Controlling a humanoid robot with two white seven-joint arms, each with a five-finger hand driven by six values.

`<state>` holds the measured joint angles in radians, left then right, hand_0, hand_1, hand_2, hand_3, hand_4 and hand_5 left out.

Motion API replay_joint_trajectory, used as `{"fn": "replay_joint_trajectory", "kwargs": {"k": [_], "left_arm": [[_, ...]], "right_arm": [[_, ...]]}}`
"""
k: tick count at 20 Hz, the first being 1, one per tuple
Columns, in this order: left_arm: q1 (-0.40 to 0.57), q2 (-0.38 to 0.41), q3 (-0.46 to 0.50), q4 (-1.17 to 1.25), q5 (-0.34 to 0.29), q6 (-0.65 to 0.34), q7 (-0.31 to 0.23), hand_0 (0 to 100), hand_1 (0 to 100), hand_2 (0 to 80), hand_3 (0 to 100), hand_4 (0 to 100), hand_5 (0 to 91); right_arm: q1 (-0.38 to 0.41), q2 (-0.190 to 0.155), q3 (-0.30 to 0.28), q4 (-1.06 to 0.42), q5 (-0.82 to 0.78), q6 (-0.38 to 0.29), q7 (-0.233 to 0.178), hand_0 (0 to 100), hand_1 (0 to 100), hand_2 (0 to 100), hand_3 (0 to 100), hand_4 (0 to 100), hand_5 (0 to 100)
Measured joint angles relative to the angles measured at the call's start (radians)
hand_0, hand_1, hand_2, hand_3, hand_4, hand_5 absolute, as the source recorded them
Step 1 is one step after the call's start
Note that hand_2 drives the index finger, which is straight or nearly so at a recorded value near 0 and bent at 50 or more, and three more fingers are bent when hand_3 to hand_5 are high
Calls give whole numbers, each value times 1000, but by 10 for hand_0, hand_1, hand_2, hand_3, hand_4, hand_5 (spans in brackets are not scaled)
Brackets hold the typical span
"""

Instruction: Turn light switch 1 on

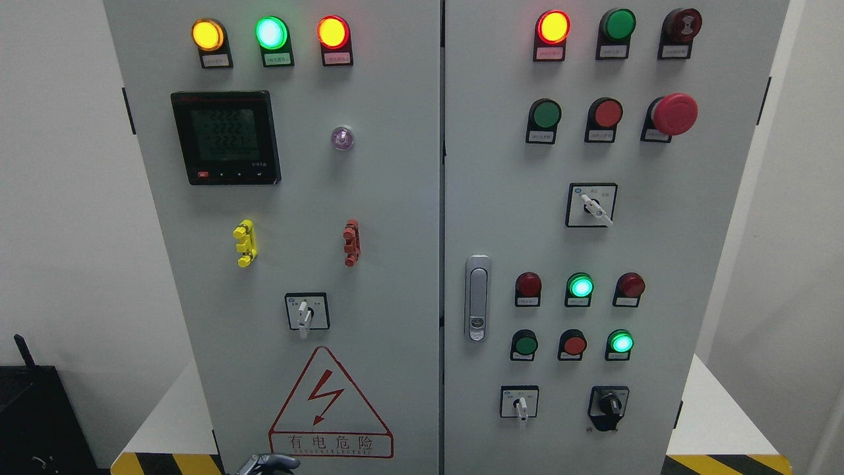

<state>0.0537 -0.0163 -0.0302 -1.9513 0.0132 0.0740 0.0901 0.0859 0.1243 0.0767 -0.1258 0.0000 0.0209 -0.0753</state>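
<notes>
A grey control cabinet (395, 218) with two doors fills the view. Its labels are too small to read, so I cannot tell which control is light switch 1. The left door carries a white rotary switch (304, 315) pointing down. The right door carries a white rotary switch (593, 207) turned to the lower right, another white one (521, 404) pointing down, and a black knob (608, 407). Part of my left hand (267, 464) shows at the bottom edge, below the warning triangle (330, 406), clear of every switch. My right hand is out of view.
Lit yellow, green and red lamps (271, 33) top the left door, above a digital meter (226, 137). The right door has a lit red lamp (552, 28), a red mushroom stop button (674, 114), rows of push buttons and a door handle (477, 297). A black box (39, 422) stands at lower left.
</notes>
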Motion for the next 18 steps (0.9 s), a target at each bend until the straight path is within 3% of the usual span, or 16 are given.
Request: {"fn": "replay_joint_trajectory", "kwargs": {"k": [12,18], "left_arm": [[-73,-36,-41,-13,-12,106,115,0,668,463,676,813,691],[-125,-50,-58,-15,-13,158,134,11,683,464,677,812,692]], "right_arm": [[0,0,0,0,0,0,0,0,0,0,0,0,0],[0,0,0,0,0,0,0,0,0,0,0,0,0]]}}
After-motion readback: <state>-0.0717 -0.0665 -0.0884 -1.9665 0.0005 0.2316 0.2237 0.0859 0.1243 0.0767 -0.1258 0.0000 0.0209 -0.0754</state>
